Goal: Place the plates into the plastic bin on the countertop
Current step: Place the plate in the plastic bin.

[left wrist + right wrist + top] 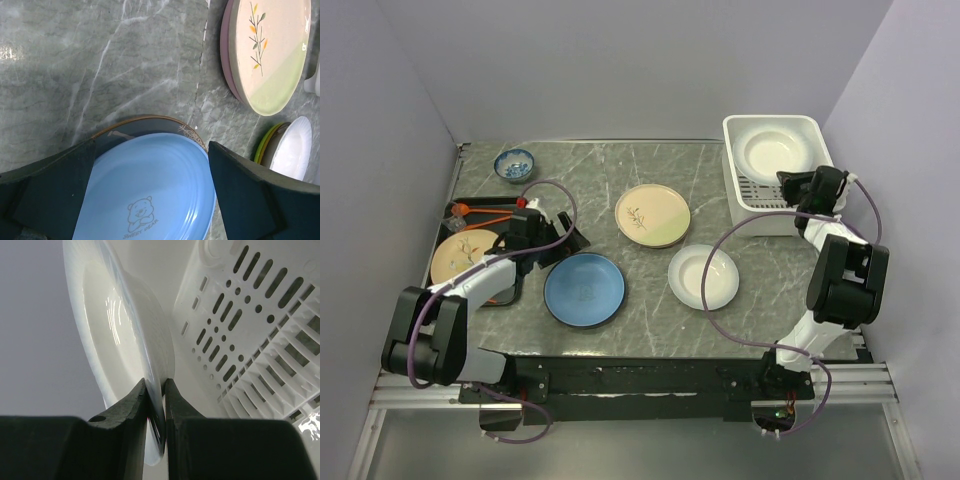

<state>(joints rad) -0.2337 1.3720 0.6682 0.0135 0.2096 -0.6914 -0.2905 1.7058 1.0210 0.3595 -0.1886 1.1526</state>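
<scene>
The white plastic bin (735, 130) stands at the back right of the countertop (570, 180). My right gripper (794, 186) is shut on the rim of a white plate (770, 150) that sits inside the bin. In the right wrist view the fingers (155, 385) pinch the tilted plate (125, 330) beside the slotted bin floor (240, 315). My left gripper (563, 240) is open at the far-left rim of the blue plate (584, 289). In the left wrist view its fingers (152, 147) straddle the blue plate (150, 190), which lies on a dark gold-rimmed plate (145, 125).
A cream leaf-sprig plate (652, 215) on a pink one lies mid-table. A white plate (703, 276) lies on green ones near the front. An orange sprig plate (465, 255) lies on a black tray (470, 212) at left. A small patterned bowl (514, 164) stands at the back left.
</scene>
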